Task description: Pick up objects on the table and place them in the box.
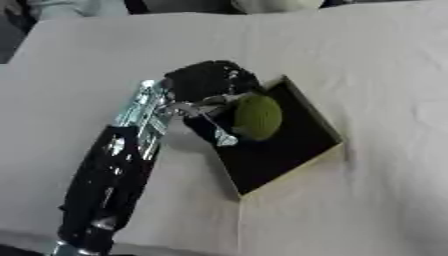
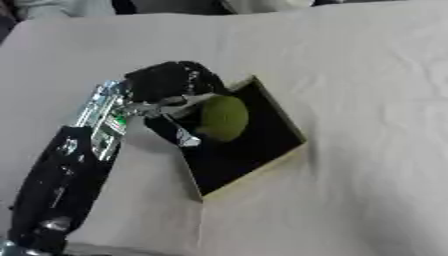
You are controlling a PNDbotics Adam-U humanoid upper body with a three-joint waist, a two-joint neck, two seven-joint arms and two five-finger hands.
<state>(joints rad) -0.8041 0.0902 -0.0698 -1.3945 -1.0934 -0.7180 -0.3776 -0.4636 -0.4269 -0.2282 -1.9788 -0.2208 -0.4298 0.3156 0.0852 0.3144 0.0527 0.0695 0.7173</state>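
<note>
Now: your left hand (image 1: 208, 82) curled around green ball (image 1: 257, 117), ball hanging over dark tray-like box (image 1: 302, 107) near its left wall. Risk: release too early, ball strikes rim, rolls out across beige cloth (image 1: 367, 60). Lower first.

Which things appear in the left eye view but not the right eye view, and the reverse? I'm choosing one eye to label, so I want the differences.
Only the left eye view shows more of the dark strip at the upper left beside the table's edge, and more of the left arm's lower end. Only the right eye view shows more bare cloth to the right of the box. Both share the left hand at the box's left wall with the green ball at its fingers over the dark interior, all on the cloth-covered table. The right hand appears in neither.
</note>
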